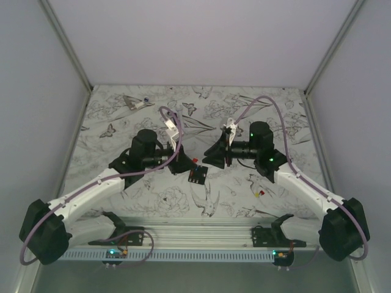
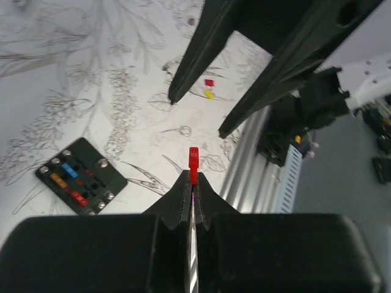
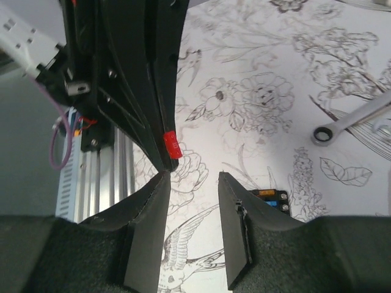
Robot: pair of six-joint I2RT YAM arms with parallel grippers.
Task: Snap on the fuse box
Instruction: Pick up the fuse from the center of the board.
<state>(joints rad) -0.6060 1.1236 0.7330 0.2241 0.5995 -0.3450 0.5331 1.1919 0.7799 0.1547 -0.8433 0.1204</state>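
1. The fuse box (image 2: pixel 81 177) lies flat on the table (image 2: pixel 91 73), with blue, orange and red fuses in its slots.
2. The left claw (image 2: pixel 193 182) is clenched on a loose red fuse (image 2: pixel 193 163), above and beside the box.
3. The right claw (image 3: pixel 192 178) faces it, released.

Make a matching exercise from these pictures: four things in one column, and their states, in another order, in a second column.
1. left hand
2. right hand
3. black square plastic fuse box
4. silver metal wrench

a. open, empty
b. flat on the patterned table, coloured fuses in its top
c. shut on a small red plastic fuse
d. on the table, ring end showing

Pairs: 1-c, 2-a, 3-b, 4-d
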